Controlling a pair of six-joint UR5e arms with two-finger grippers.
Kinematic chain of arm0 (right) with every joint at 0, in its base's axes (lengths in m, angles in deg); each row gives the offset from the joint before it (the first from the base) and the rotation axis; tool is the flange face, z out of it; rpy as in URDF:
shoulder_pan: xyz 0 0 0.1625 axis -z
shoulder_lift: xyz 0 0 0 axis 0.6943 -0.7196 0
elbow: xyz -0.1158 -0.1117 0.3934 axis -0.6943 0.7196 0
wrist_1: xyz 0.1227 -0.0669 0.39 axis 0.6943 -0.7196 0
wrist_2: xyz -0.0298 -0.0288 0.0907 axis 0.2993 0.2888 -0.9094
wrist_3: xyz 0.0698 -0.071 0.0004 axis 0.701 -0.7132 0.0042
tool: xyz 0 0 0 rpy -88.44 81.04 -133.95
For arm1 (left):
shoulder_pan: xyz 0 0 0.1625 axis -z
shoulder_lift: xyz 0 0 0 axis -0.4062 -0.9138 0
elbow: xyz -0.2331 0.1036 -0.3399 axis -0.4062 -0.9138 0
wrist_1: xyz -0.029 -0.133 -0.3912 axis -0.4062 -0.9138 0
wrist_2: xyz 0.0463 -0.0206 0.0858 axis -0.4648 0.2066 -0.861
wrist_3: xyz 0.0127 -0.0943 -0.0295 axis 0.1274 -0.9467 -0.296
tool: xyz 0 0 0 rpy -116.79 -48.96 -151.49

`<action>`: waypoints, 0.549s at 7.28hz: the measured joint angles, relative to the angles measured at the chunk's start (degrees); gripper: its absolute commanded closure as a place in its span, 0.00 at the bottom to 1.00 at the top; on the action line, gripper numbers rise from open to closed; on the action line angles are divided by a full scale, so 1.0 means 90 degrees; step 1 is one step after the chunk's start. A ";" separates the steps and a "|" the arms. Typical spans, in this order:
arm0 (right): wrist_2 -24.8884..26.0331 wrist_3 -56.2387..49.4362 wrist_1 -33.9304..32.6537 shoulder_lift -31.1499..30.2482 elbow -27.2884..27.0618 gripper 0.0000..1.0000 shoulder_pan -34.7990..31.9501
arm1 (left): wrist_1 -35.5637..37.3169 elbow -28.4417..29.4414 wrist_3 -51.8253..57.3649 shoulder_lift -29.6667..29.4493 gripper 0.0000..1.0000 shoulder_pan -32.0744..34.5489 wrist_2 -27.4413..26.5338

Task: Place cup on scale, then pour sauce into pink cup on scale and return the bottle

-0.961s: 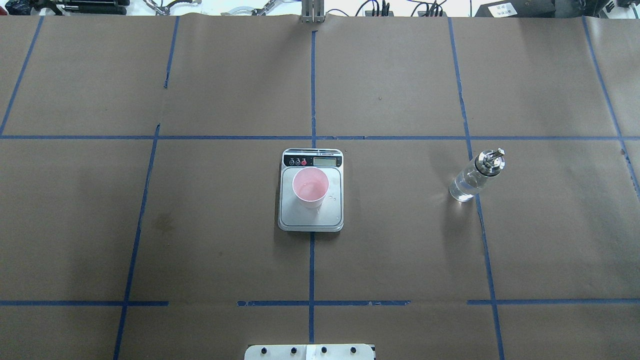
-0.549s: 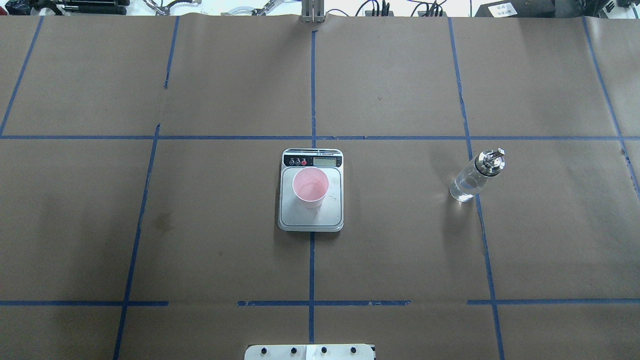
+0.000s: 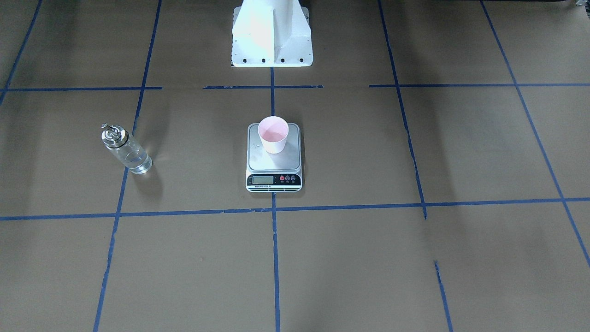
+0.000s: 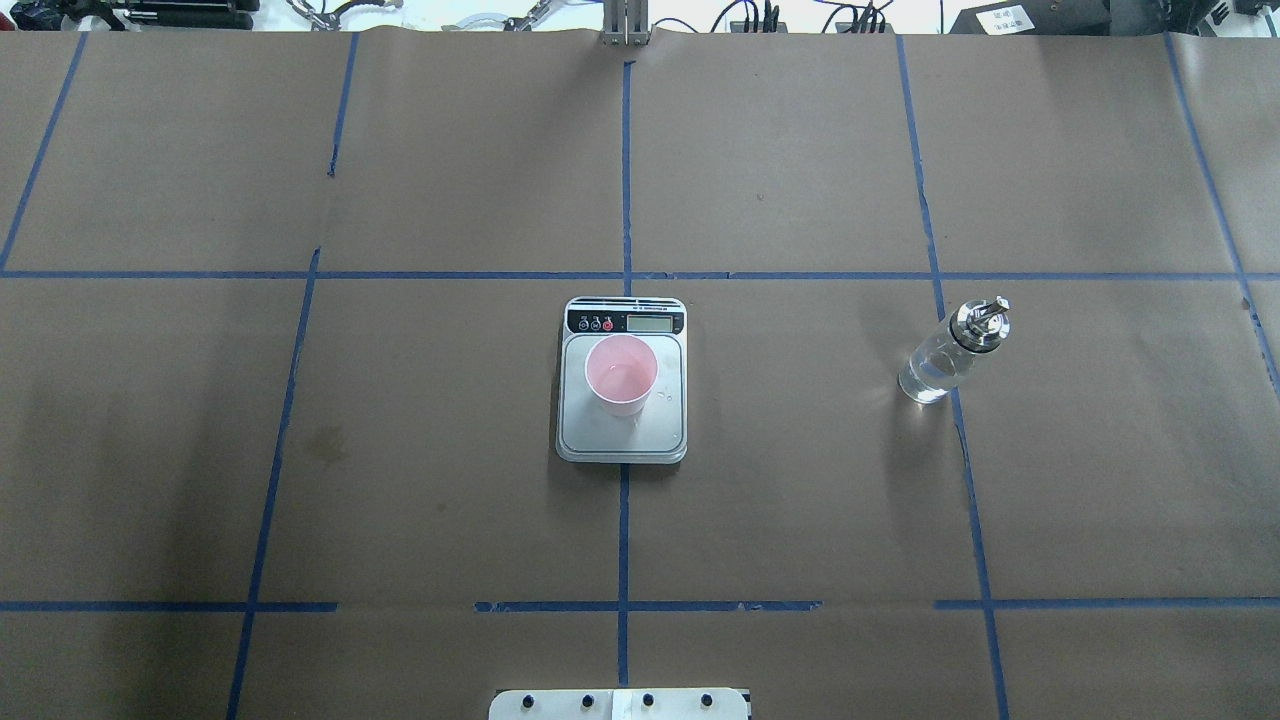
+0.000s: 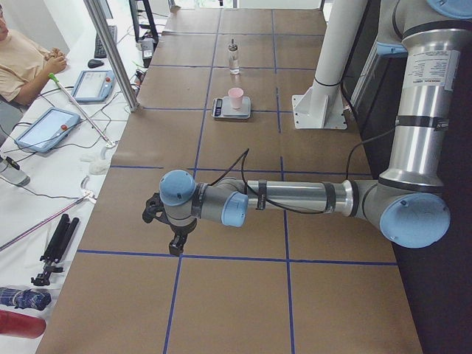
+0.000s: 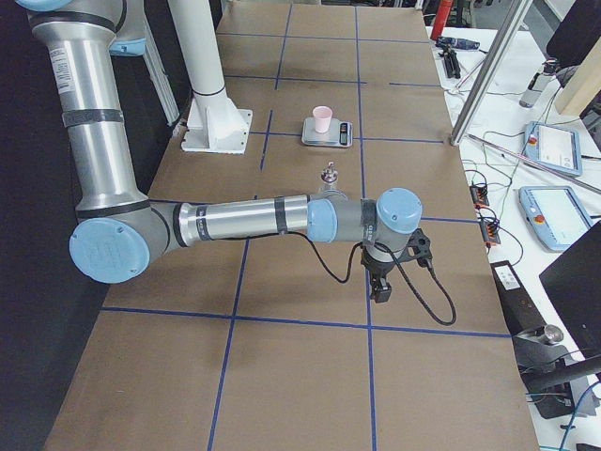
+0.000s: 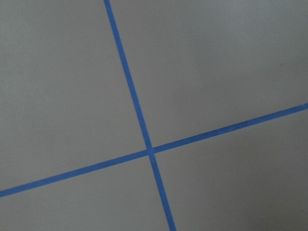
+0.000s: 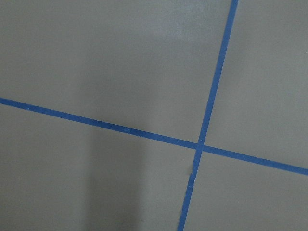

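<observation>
The pink cup stands upright on the scale at the table's middle; it also shows in the front view. The clear glass bottle with a silver cap stands upright on the table, well off to the scale's right, with clear liquid in it. Both grippers are far from these things. The left gripper hangs over the table's left end and the right gripper over its right end. I cannot tell whether either is open or shut.
Brown paper with blue tape grid lines covers the table. The robot's white base stands behind the scale. Both wrist views show only paper and tape crossings. An operator sits beyond the far edge.
The cup, scale and bottle have not moved. A faint shadow on the table's left side has drifted further left.
</observation>
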 measured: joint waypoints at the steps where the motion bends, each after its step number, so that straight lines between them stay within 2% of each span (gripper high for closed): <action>1: 0.0005 -0.0002 0.0004 -0.0013 0.0004 0.00 0.0013 | 0.0009 0.0053 0.0004 -0.0037 0.00 -0.0020 -0.0032; 2: 0.0007 -0.0001 0.0006 -0.0038 0.0010 0.00 0.0026 | 0.0198 -0.0082 -0.0003 -0.0077 0.00 -0.0084 -0.0103; 4: 0.0008 0.0005 0.0007 -0.0077 0.0012 0.00 0.0041 | 0.1317 -0.0390 -0.0004 -0.0409 0.00 -0.0272 -0.0447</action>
